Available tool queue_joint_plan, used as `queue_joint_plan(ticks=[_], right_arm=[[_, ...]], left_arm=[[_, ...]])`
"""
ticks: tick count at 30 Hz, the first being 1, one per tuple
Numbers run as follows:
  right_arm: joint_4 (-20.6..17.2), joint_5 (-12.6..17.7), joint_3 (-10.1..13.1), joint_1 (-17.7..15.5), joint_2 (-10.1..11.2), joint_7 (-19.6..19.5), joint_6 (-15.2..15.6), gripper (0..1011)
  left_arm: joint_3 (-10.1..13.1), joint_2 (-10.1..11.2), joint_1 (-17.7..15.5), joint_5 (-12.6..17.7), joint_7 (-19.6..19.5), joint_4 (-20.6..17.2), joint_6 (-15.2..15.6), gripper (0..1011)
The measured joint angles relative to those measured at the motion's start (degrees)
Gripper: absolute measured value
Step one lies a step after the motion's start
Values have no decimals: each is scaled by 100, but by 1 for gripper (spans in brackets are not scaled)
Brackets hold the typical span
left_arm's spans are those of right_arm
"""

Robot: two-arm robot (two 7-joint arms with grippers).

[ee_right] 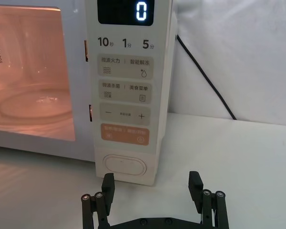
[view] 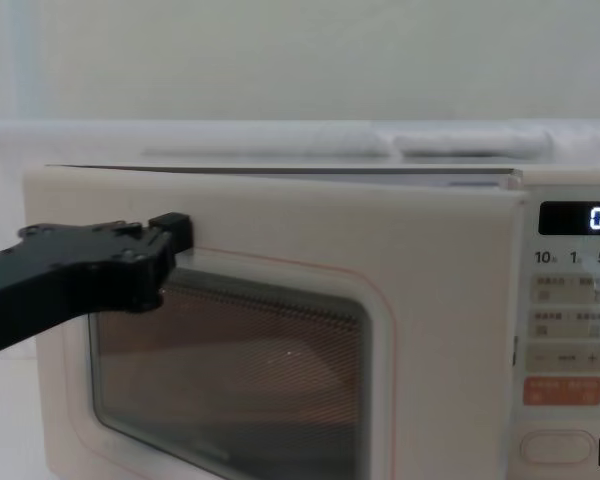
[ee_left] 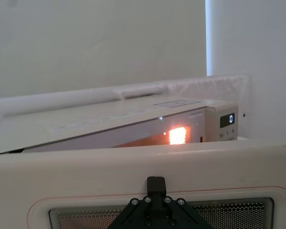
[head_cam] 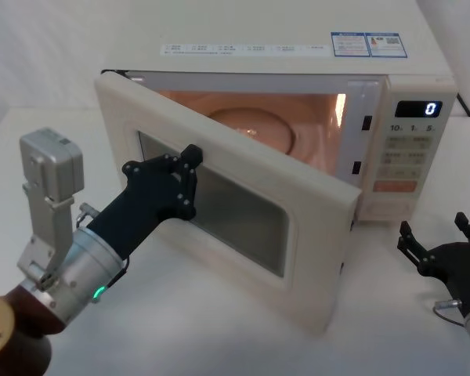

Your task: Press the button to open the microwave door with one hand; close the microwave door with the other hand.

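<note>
On white table [head_cam: 219, 329], half-open microwave door [head_cam: 235, 207] touches left gripper [head_cam: 189, 157].

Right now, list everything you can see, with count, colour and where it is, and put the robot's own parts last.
microwave: one, cream, at the back of the white table, cavity lit orange, display reading 0
microwave door: one, cream with a dark window, partly open, swung out toward the robot
button: one, cream, pill-shaped, at the bottom of the control panel
orange key: one, just above the button
power cable: one, black, behind the microwave's right side
left arm: brown and gold part, at the near left edge
left gripper: black, fingertips against the door's outer face near the window's upper corner
right gripper: black, open, low over the table in front of the button
</note>
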Motion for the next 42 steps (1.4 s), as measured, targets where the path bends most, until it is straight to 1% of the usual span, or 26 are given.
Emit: queue_joint_plan(ticks=[9,12,20,28,42], right_arm=[[0,0,0,0,0,0,0,1002],[0,0,0,0,0,0,0,1002],[0,0,0,0,0,0,0,1002],[0,0,0,0,0,0,0,1002],[0,0,0,1,0,0,0,1002]], left_arm=[[266,-119,-459,71,0,300,12,0],[324,-155,-556,76,-1,377,29,0],[510,-336,-916,140,94,693,168,0],[573,-537,-1156,251,285,950,207,0],[595,-719,-1311,294,357,1149,240,0]])
